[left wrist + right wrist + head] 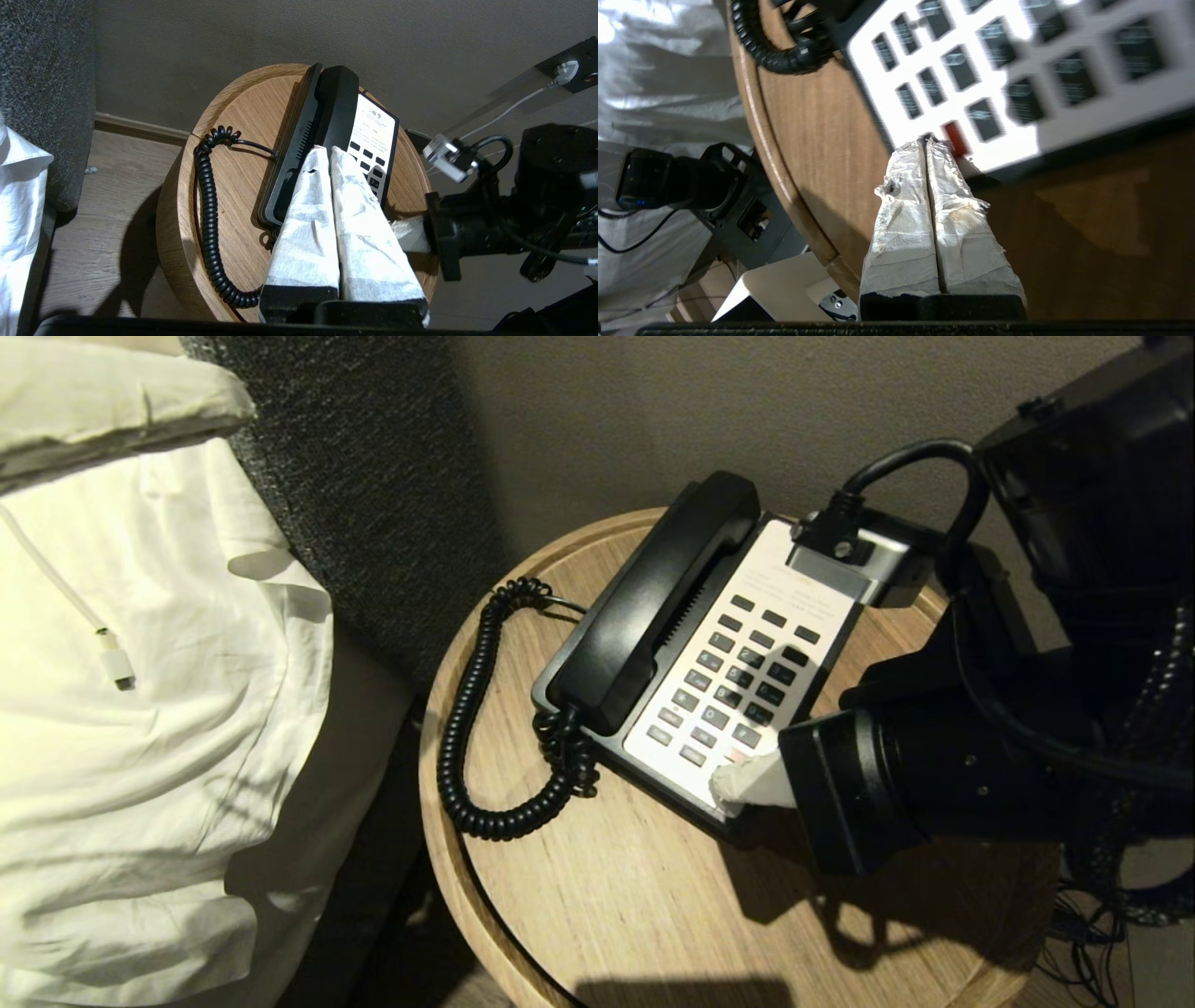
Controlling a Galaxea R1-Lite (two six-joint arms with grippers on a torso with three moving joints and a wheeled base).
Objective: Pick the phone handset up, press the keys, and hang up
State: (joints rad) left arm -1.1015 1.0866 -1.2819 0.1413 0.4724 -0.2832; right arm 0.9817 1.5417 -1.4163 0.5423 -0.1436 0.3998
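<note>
The glossy black phone handset [653,597] lies in its cradle along the left side of the black-and-white phone base [822,607], and it shows in the left wrist view too, handset [334,107]. Its coiled cord [467,709] loops over the wood. My right gripper [726,789], fingers wrapped in white tape, is shut with nothing in it. Its tip sits at the near corner of the keys [738,677], right beside a red key [955,138], right gripper [926,142]. My left gripper [329,150] is shut and empty, held off to the left of the handset and apart from it.
The phone stands on a round wooden side table [635,896] with a raised rim. A bed with white linen [140,756] and a grey padded headboard [373,476] are to the left. A wall socket with a white plug [567,70] is behind the table.
</note>
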